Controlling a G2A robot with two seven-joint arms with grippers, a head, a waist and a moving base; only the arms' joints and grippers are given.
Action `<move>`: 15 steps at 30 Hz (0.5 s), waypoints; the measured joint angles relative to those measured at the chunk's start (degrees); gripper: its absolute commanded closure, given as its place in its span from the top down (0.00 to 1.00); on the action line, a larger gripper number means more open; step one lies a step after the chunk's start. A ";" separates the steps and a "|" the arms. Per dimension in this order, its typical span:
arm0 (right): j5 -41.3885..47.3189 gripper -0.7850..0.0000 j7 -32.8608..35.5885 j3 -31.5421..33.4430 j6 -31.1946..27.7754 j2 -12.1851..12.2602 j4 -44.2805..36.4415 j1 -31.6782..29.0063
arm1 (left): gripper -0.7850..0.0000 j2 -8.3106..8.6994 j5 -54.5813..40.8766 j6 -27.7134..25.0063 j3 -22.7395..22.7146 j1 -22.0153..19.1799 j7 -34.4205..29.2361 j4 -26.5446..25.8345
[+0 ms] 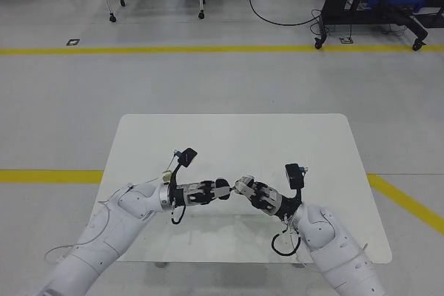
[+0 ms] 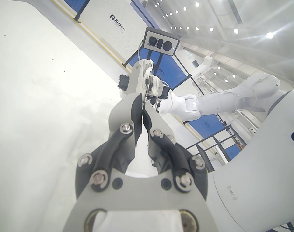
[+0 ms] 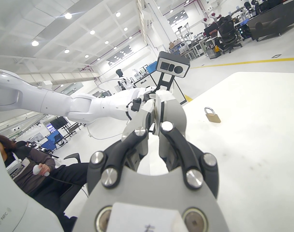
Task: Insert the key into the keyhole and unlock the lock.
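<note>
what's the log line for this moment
left pincer: shut | right pincer: shut, tip to tip with left | padlock: lying on table, apart from both | key: holder unclear

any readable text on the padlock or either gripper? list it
Padlock: no print readable, too small to tell.
Right gripper: white label at its base, with a mark cut off by the picture's edge, unreadable.
Left gripper: white tape at its base, with no print on the part that shows.

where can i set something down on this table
Bare: far half of the table, between the arms and its far edge. Crowded: near middle, where left gripper and right gripper meet, with the padlock nearby.
</note>
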 measured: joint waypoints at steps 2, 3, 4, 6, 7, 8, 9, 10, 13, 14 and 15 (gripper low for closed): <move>-0.03 0.37 0.14 0.22 0.00 0.10 -0.22 -0.13 | 0.00 0.20 0.13 0.00 -0.30 0.26 0.00 -0.27; 0.06 0.36 0.23 0.44 0.00 0.20 -0.39 -0.24 | 0.00 0.38 0.30 0.00 -0.53 0.43 0.00 -0.54; 0.19 0.37 0.28 0.64 0.00 0.29 -0.55 -0.36 | 0.00 0.53 0.45 0.00 -0.73 0.57 0.00 -0.78; 0.65 0.38 0.48 1.10 0.00 0.52 -0.94 -0.67 | 0.00 0.97 0.73 0.00 -1.28 0.98 0.00 -1.46; 0.89 0.42 0.62 1.31 0.00 0.64 -1.07 -0.78 | 0.00 1.18 0.79 0.00 -1.53 1.18 0.00 -1.78; 1.18 0.46 0.80 1.50 0.00 0.75 -1.17 -0.88 | 0.00 1.40 0.89 0.00 -1.75 1.38 0.00 -2.12; 1.69 0.50 1.15 1.73 0.00 0.91 -1.24 -0.97 | 0.00 1.73 1.34 0.00 -1.93 1.59 0.00 -2.52; 2.13 0.67 1.54 1.90 0.00 1.05 -1.24 -1.01 | 0.00 2.00 1.89 0.00 -1.95 1.70 -0.01 -2.72; 3.89 1.00 3.68 2.56 0.00 1.60 -0.70 -0.92 | 0.00 3.04 2.74 1.38 -1.20 1.86 -1.43 -3.50; 4.43 1.00 4.63 2.75 0.00 1.77 -0.27 -0.85 | 0.00 3.41 2.17 2.70 -0.72 1.81 -2.76 -4.07; 4.81 1.00 5.48 2.87 0.00 1.89 0.08 -0.78 | 0.00 3.96 0.52 5.54 0.15 1.73 -5.61 -4.91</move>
